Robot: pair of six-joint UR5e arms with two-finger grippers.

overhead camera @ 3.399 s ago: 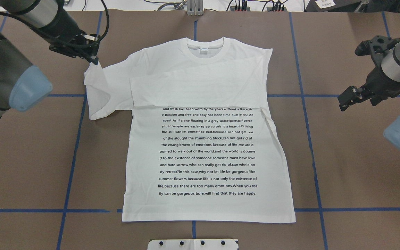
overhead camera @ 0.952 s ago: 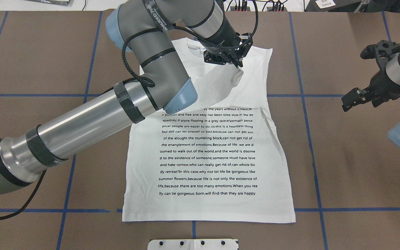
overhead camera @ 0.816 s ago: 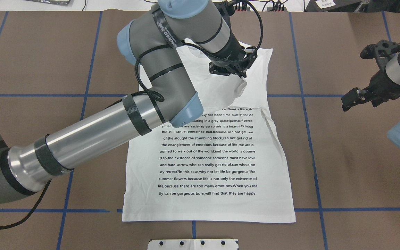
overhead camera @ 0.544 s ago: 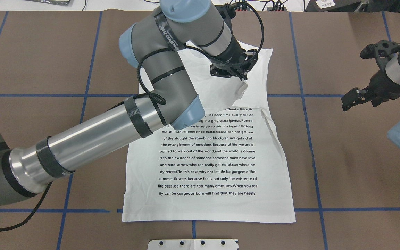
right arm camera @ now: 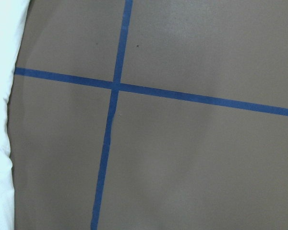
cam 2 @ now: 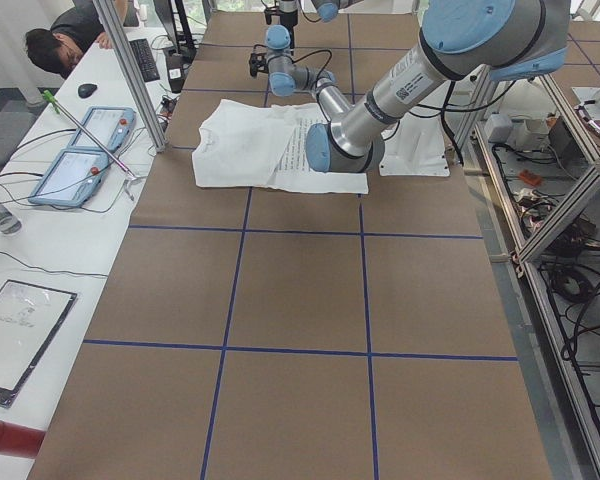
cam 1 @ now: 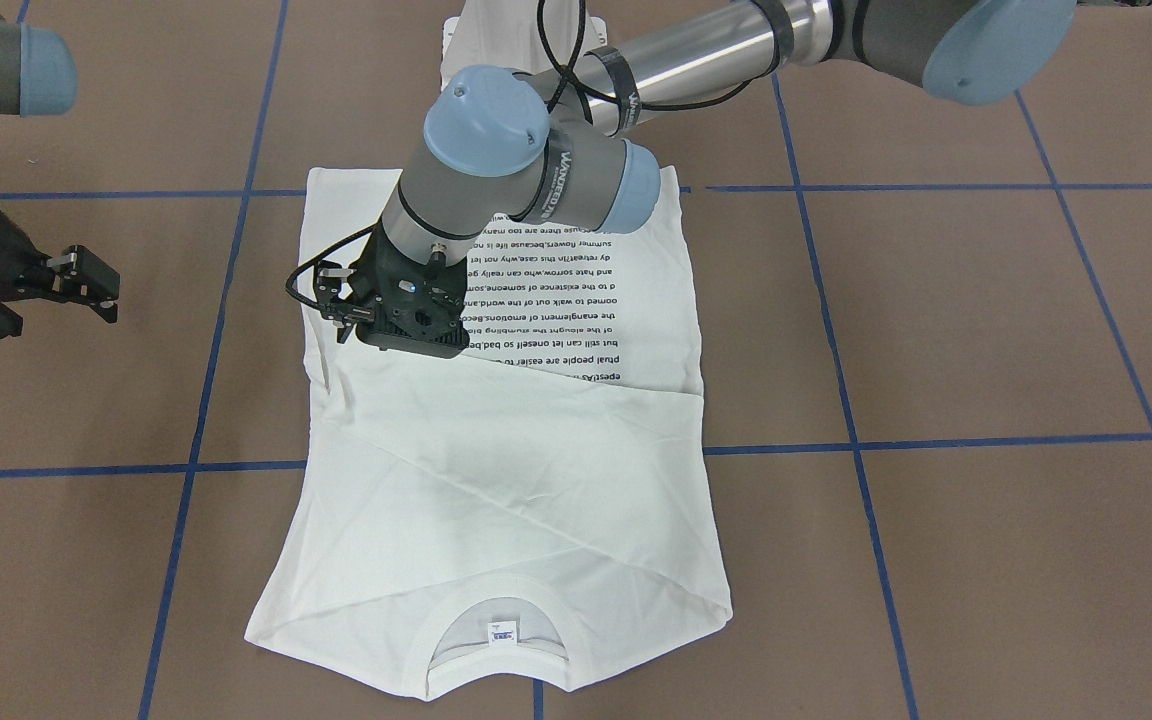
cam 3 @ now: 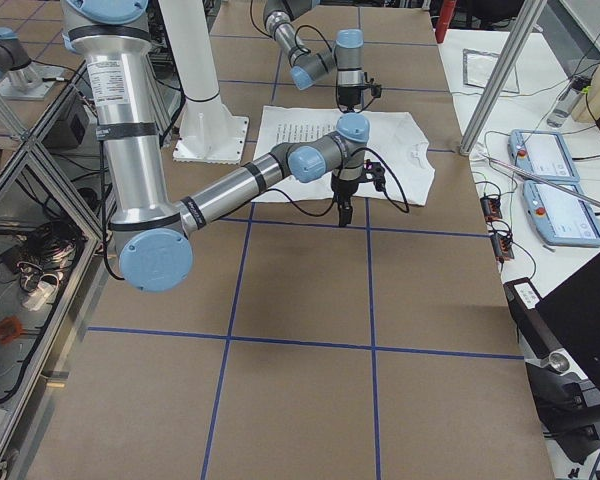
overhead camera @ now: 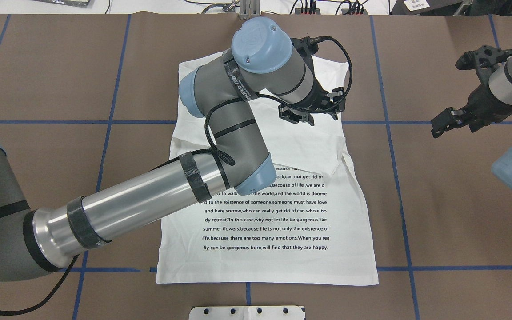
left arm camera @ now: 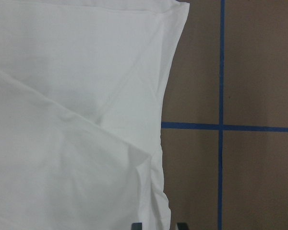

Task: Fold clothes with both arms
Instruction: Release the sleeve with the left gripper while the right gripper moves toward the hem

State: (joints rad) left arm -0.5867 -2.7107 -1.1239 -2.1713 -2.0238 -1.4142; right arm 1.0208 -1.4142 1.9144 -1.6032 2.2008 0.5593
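White text-printed shirt [overhead camera: 265,262]: long axis collar-far, hem-near. We see left pincer [overhead camera: 311,114] spread over right edge; right pincer [overhead camera: 442,124] spread, well aside.

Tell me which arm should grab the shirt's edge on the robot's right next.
Right, probably: the right black claw hovers over the brown table beside that edge of the white shirt with black printed text, whereas the left black claw reaches across the whole shirt.
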